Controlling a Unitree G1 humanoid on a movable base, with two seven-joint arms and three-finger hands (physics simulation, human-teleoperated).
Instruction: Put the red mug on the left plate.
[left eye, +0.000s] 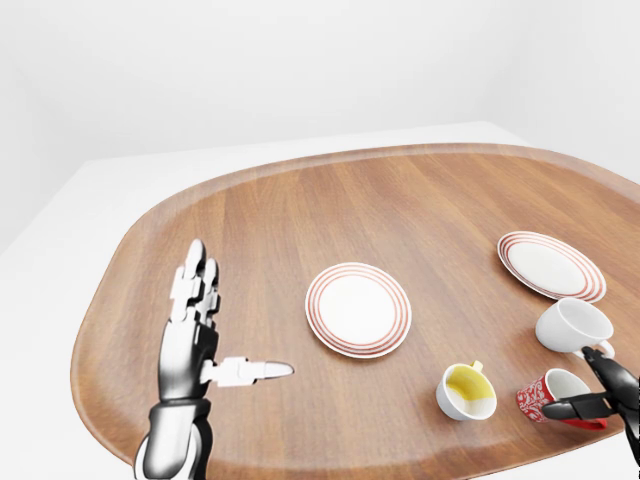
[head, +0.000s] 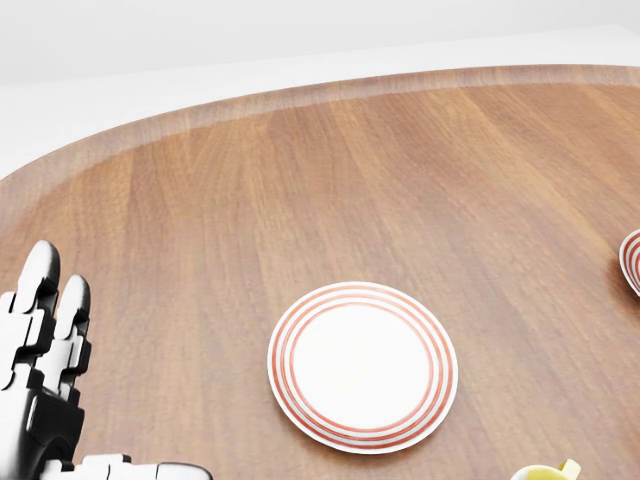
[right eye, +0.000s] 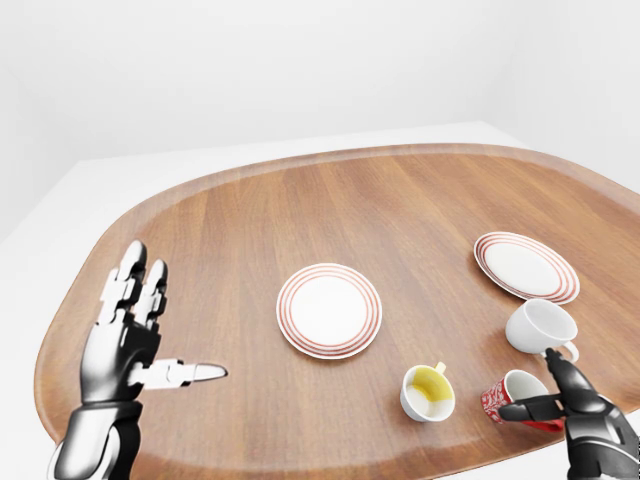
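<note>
Two plates are sitting on the wooden table (left eye: 300, 190): the left plate (left eye: 358, 309) near the middle, bare and ready to take a mug, and the right plate (left eye: 551, 265) further off to the right. The red mug (right eye: 512, 399) is standing upright near the table's near right edge, mouth facing up, with a yellow mug (right eye: 427, 392) just to its left and a white mug (right eye: 538, 328) just beyond it. The right hand (right eye: 562, 398) is reaching in at the red mug, its dark fingers (right eye: 530, 409) lying against the mug's near side; whether they are actually clamping it I cannot tell.

The left hand (left eye: 200, 330) is hovering spread open at the table's left, fingers up and thumb pointing right, gripping nothing and well clear of the plate.

Open wood is lying between the mugs and the left plate, though the yellow mug is crowding the straight path, so lifting over it looks wiser. The near edge is sitting close behind the red mug, risking a knock-off.
</note>
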